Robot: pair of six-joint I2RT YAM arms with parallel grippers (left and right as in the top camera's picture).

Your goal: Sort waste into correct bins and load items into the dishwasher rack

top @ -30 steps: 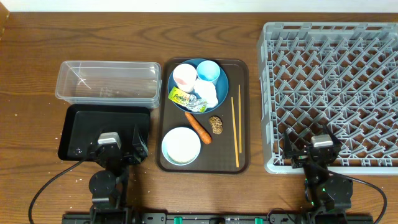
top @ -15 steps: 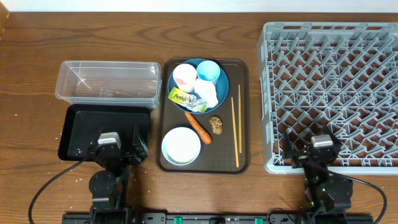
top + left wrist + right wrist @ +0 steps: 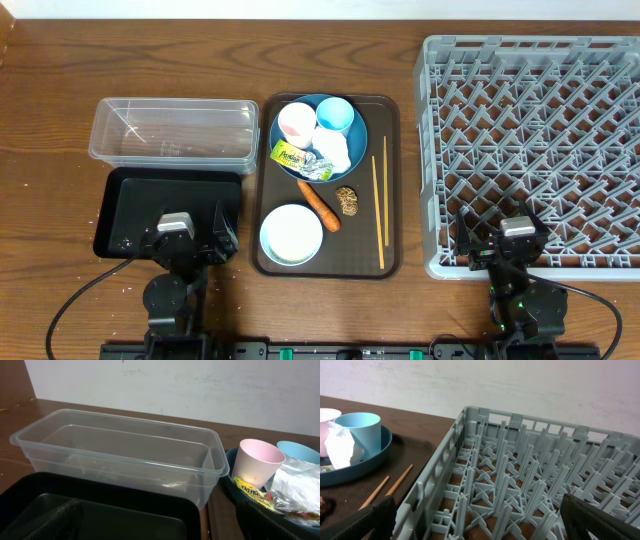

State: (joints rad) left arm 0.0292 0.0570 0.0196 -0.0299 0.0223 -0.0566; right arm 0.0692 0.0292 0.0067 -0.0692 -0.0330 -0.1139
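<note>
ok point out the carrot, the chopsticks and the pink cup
carrot (image 3: pixel 319 205) overhead view, middle of its body
chopsticks (image 3: pixel 374 492) right wrist view, midway along one stick
pink cup (image 3: pixel 255 462) left wrist view, its outer wall

We log the dishwasher rack clipped by the overhead view's right edge, the light-blue cup by the left wrist view's.
</note>
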